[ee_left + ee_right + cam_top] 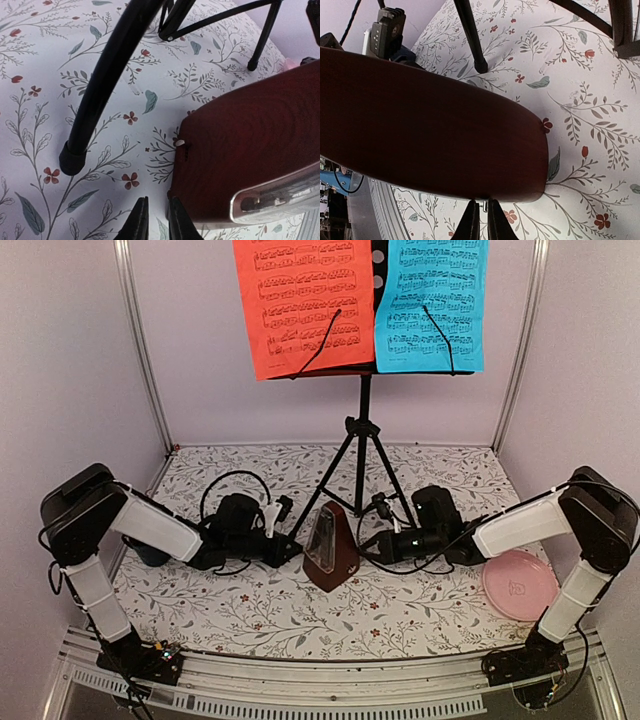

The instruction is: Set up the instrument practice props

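The black music stand [364, 430] stands at the back on tripod legs, with a red sheet [305, 305] and a cyan sheet [432, 305] of printed music on its desk. The brown wooden metronome [330, 545] stands upright in front of the tripod. My left gripper [293, 550] is at its left side, jaws nearly together and empty [157, 220], the right finger beside the metronome's base [250, 145]. My right gripper [368, 545] is at its right side, shut [482, 220] on a small metal key on the metronome's side [420, 125].
A pink round plate [520, 583] lies at the right near the right arm. A dark blue mug [150, 558] is mostly hidden behind the left arm. Tripod legs [107, 75] [470, 35] reach the cloth close to both grippers. Walls enclose the table.
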Controlling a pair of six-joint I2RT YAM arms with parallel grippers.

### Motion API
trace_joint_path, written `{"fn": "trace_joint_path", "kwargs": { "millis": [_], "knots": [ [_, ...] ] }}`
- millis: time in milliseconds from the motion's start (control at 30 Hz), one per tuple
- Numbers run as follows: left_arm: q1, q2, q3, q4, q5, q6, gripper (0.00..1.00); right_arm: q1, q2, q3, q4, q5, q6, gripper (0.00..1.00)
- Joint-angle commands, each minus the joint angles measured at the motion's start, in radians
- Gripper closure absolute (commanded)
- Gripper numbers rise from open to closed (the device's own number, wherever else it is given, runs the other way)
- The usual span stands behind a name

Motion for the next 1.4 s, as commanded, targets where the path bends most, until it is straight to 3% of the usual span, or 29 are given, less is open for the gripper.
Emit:
{"fn": "trace_joint_path", "kwargs": {
  "millis": [0, 500, 667, 733, 867, 1100, 1233, 1367],
  "knots": [
    [-0.019, 0.008, 0.005, 0.053, 0.013, 0.023, 0.83, 0.008, 0.030, 0.046, 0.035, 0.009, 0.003, 0.91],
    [-0.167, -0.022, -0.072, 0.153, 0.009, 0.004, 0.86, 0.005, 0.083, 0.146, 0.000, 0.046, -0.046, 0.91],
    [-0.196, -0.029, -0.082, 0.172, 0.013, 0.012, 0.86, -0.011, 0.083, 0.162, -0.019, 0.043, -0.069, 0.87],
    [-0.198, -0.044, -0.100, 0.182, 0.014, 0.023, 0.85, -0.032, 0.063, 0.160, -0.038, 0.043, -0.086, 0.82],
    [-0.188, -0.118, -0.166, 0.215, -0.014, 0.063, 0.81, -0.077, -0.022, 0.128, -0.076, 0.029, -0.115, 0.60],
    [-0.098, -0.175, -0.245, 0.279, -0.048, 0.118, 0.73, -0.056, -0.197, 0.072, -0.091, 0.023, -0.106, 0.01],
    [-0.068, -0.156, -0.250, 0.317, -0.041, 0.143, 0.73, -0.006, -0.248, 0.070, -0.090, 0.062, -0.076, 0.01],
    [-0.067, -0.139, -0.266, 0.371, -0.035, 0.186, 0.66, 0.028, -0.249, 0.095, -0.094, 0.097, -0.037, 0.01]
  ]
}}
